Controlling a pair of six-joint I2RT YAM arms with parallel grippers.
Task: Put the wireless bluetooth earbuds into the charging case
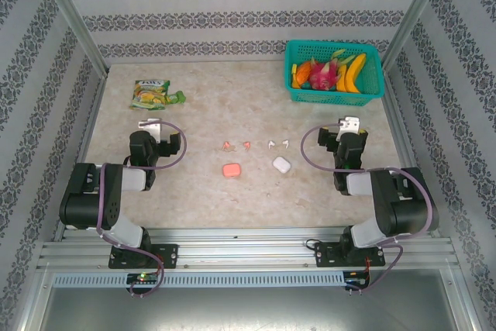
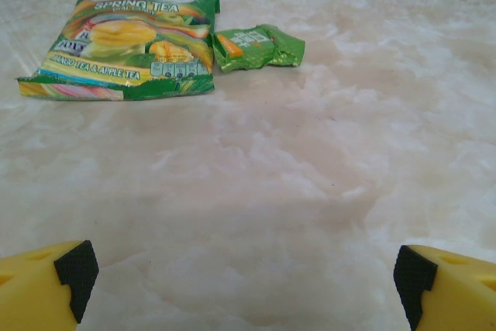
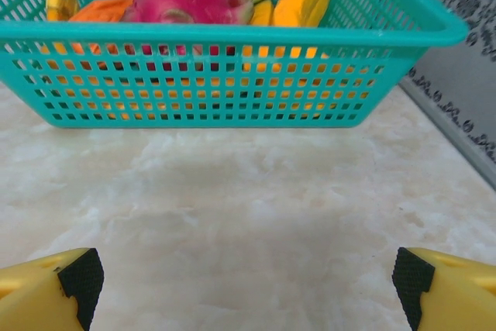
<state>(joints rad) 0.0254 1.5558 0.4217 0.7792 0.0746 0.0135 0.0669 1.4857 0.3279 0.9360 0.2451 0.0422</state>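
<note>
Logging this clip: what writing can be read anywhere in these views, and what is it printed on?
"SPRING TEA": near the top of the large tea pouch.
"MANGO TEA & APPLE TEA": on the yellow band along the same pouch's lower edge.
The brand line above "SPRING TEA" and the white panel on the pouch are too blurred to read.
The print on the small green sachet is too small to read.

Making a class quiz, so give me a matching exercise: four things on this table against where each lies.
Things:
1 pink rounded plastic case
2 white rounded plastic case
3 teal plastic mesh basket
4 large green tea packet

Places:
A far right corner
B far left side
C mid-table, on the left
D mid-table, on the right

Pairs: 1-C, 2-D, 3-A, 4-B
</note>
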